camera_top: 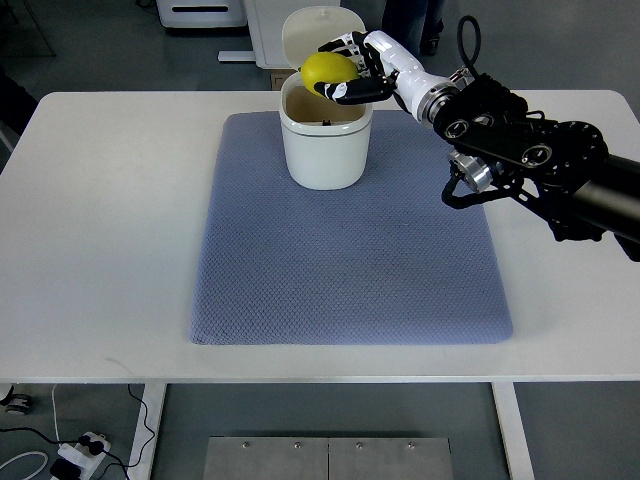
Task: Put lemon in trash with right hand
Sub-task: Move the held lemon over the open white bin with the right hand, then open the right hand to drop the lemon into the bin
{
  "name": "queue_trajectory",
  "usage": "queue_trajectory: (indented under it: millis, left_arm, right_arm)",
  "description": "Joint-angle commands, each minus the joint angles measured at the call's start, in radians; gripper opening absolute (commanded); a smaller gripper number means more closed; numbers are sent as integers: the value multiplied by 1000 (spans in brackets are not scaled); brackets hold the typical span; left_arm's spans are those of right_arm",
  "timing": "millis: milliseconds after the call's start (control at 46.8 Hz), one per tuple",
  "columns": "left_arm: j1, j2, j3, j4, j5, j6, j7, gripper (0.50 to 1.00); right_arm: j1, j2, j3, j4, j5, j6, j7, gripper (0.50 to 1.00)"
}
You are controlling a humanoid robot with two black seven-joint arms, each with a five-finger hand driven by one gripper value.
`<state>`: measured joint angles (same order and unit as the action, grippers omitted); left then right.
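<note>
A yellow lemon (328, 70) is held in my right hand (348, 70), whose fingers curl around it. The hand hovers just above the open mouth of a small white trash bin (322, 150), near its back rim. The bin's lid (318, 30) stands flipped up behind it. My right arm (520, 150), black with a white wrist, comes in from the right edge across the table. The bin's inside looks tan and shadowed; its contents are hard to make out. The left arm does not show.
The bin stands at the back of a blue-grey mat (350, 260) on a white table (100, 220). Behind the table are white furniture pieces (205, 12). Cables and a power strip (75, 455) lie on the floor at the lower left.
</note>
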<state>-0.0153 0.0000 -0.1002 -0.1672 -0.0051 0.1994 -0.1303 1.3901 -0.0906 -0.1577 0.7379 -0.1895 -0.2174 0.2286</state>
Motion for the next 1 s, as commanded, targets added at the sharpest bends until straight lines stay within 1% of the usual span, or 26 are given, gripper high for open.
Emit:
queue_trajectory:
  millis: [0, 171, 235, 278, 320, 470, 811, 982]
  left_arm:
    - [0, 0, 0, 0, -1, 0, 0, 1000]
    - [-2, 0, 0, 0, 0, 0, 0, 1000]
    - [0, 0, 0, 0, -1, 0, 0, 1000]
    - [0, 0, 0, 0, 0, 0, 0, 1000]
    - [0, 0, 0, 0, -1, 0, 0, 1000]
    - [0, 0, -1, 0, -1, 0, 0, 1000]
    - [0, 0, -1, 0, -1, 0, 0, 1000]
    - [0, 0, -1, 0, -1, 0, 0, 1000]
  right_arm:
    - [0, 0, 1, 0, -1, 0, -5, 686]
    - [-3, 0, 3, 0, -1, 0, -9, 840]
    - [-5, 0, 6, -2, -1, 0, -14, 934]
    - [-6, 0, 7, 0, 1, 0, -18, 981]
    - [-5, 0, 9, 0, 1, 0, -21, 989]
    - [-3, 0, 9, 0, -1, 0, -21, 993]
    - [0, -11, 10, 11, 1, 0, -20, 993]
    - [1, -23, 10, 34, 1, 0, -20, 995]
